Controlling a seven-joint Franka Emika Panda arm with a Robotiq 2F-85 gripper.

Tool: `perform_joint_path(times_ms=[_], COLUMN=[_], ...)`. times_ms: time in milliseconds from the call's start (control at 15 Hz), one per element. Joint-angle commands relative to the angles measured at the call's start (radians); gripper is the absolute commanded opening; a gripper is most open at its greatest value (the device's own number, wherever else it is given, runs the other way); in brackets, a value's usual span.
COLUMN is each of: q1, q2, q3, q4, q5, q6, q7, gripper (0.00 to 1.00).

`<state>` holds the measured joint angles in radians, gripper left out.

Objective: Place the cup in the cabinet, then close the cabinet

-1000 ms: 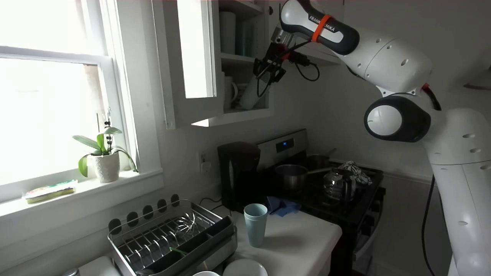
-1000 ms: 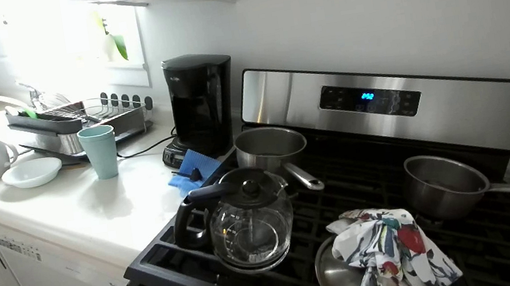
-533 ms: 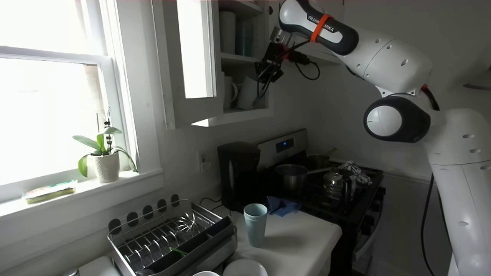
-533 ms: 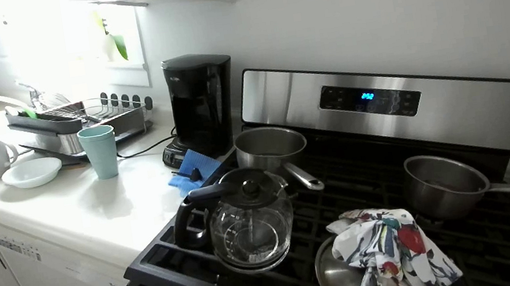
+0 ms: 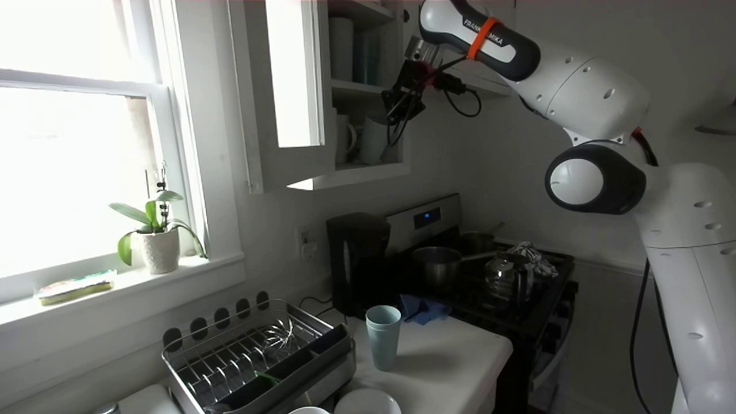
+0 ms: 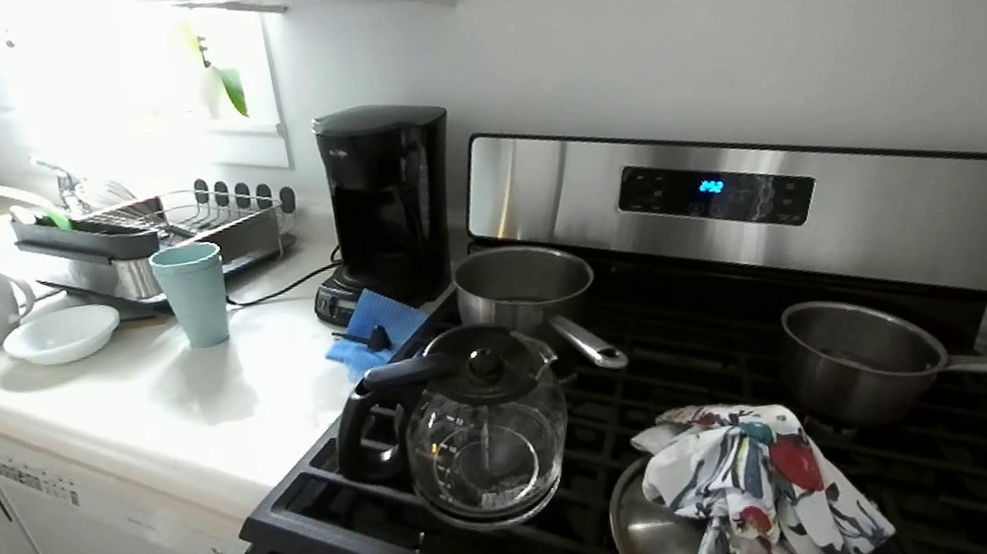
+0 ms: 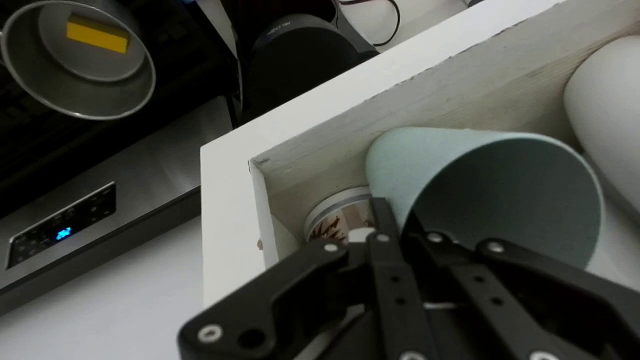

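Note:
A pale whitish-blue cup (image 5: pixel 372 141) is inside the cabinet (image 5: pixel 376 170), tilted slightly on the bottom shelf. The wrist view looks into the mouth of this cup (image 7: pixel 417 152). My gripper (image 7: pixel 397 220) is shut on the cup's wall, with one finger (image 7: pixel 382 215) outside and the other inside the mouth. In an exterior view the gripper (image 5: pixel 392 119) is at the cup's upper rim. The cabinet's white door (image 5: pixel 290 86) stands open. The inner finger's tip is partly hidden in shadow.
Beside the cup are a white mug (image 5: pixel 344 138) and a patterned container (image 7: pixel 345 215). Taller cups (image 5: pixel 342 49) occupy the shelf above. Below are a coffee maker (image 5: pixel 357 259), a teal cup (image 5: pixel 384 339), a dish rack (image 5: pixel 259 356) and the stove (image 6: pixel 650 294).
My gripper's jaws have come together from partly open. The cup, leaning strongly a second ago, is now closer to upright. The arm has barely moved, and the cabinet door stays as it was.

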<state>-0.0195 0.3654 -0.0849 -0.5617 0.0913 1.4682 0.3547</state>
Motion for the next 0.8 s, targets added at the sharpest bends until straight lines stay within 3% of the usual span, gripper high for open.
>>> perform_joint_path(times_ms=[0, 400, 467, 733], q1=[-0.009, -0.072, -0.095, -0.108], q2=[0.020, 0.018, 0.058, 0.084], q3=[0.004, 0.037, 0.060, 0.075], q4=[0.036, 0.034, 0.114, 0.166], q5=[0.009, 0.180, 0.193, 0.188], q6=[-0.066, -0.091, -0.140, -0.192], q7=[-0.017, 0.049, 0.065, 0.107], gripper=[0.01, 0.01, 0.01, 0.01])
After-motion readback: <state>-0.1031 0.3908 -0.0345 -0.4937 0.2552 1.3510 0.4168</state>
